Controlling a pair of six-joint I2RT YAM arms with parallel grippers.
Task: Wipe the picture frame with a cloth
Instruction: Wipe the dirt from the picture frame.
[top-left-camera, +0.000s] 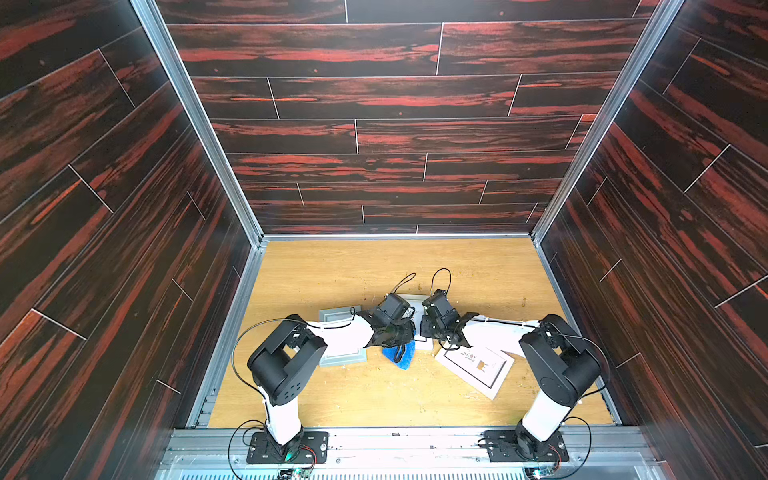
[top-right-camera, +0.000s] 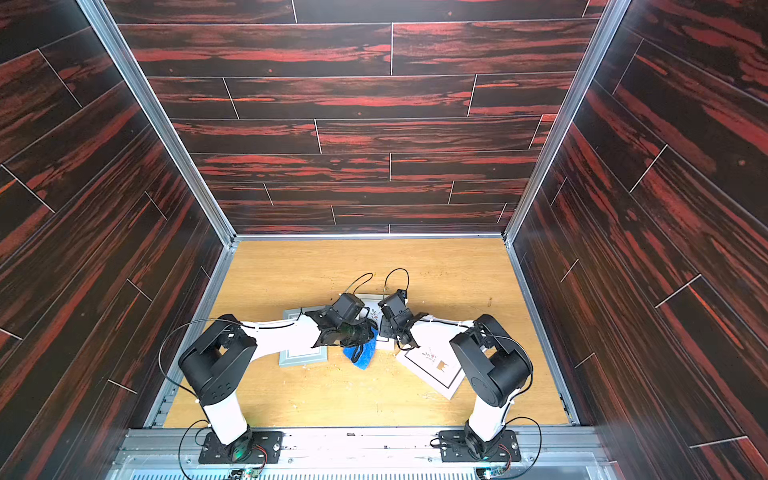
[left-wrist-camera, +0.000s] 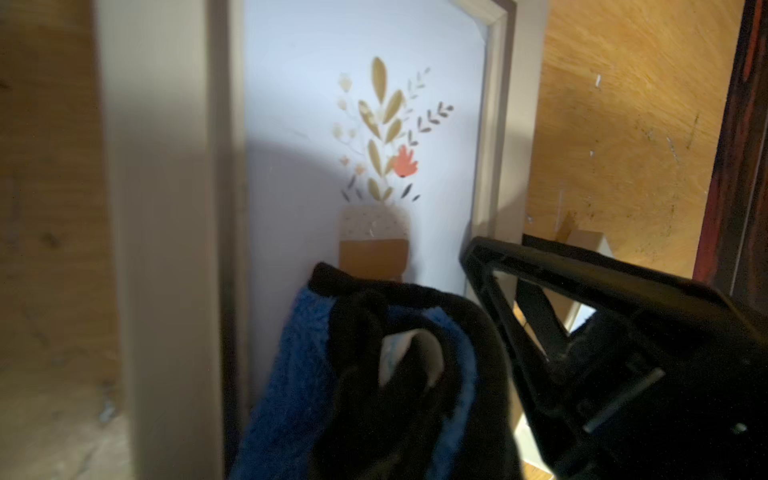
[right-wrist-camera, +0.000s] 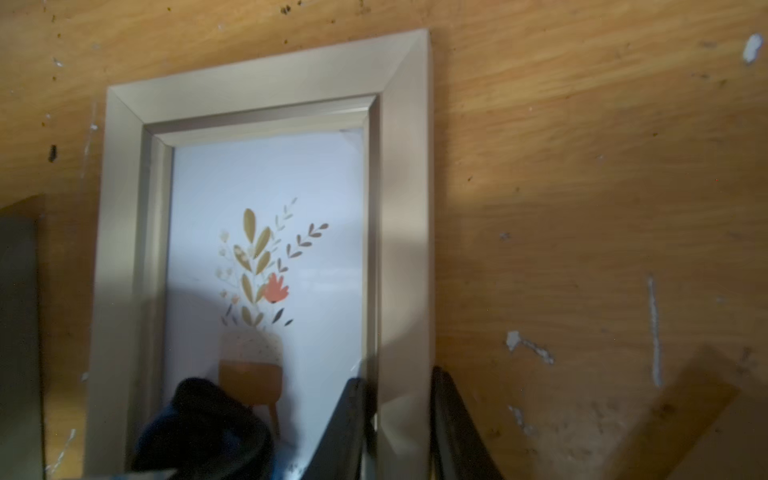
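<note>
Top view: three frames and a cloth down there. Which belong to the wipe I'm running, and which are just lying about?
In the job: cloth, pinched in left end effector; middle frame, its rail clamped by right end effector.
Lying about: grey frame under the left arm; white frame by the right arm.

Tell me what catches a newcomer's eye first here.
The bright blue fluffy microfibre cloth, bunched in the left claw, lies against the glass of the beige-framed flower picture at mid-table. The right claw clamps that frame's side rail. Dark red-streaked wood-pattern walls enclose everything.
</note>
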